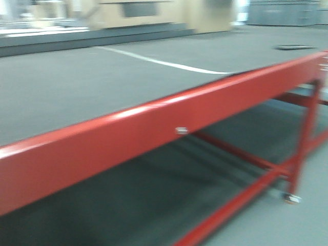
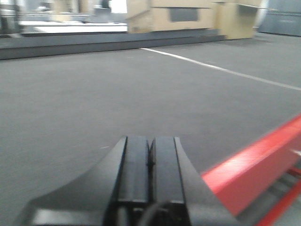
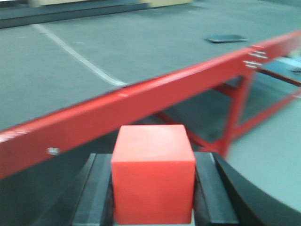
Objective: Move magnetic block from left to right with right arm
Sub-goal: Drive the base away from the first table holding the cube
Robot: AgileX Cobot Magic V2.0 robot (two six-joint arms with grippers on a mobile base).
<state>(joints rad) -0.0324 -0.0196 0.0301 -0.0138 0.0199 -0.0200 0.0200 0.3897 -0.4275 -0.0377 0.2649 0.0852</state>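
Note:
The magnetic block [image 3: 153, 173], a plain red-orange cube, fills the bottom centre of the right wrist view. My right gripper [image 3: 153, 188] is shut on it, a black finger [image 3: 96, 193] pressed against each side. The block hangs in front of the red table rim [image 3: 141, 101], off the grey tabletop. In the left wrist view my left gripper [image 2: 150, 157] is shut with nothing between its fingers, held low over the grey tabletop [image 2: 94, 94]. Neither gripper nor the block shows in the front view.
The long red table rim [image 1: 169, 128] crosses the front view diagonally, with red legs and crossbars [image 1: 302, 138] beneath. A white line [image 1: 164, 62] runs across the grey surface. A dark flat object [image 1: 293, 46] lies far right. Cardboard boxes [image 2: 188, 16] stand behind.

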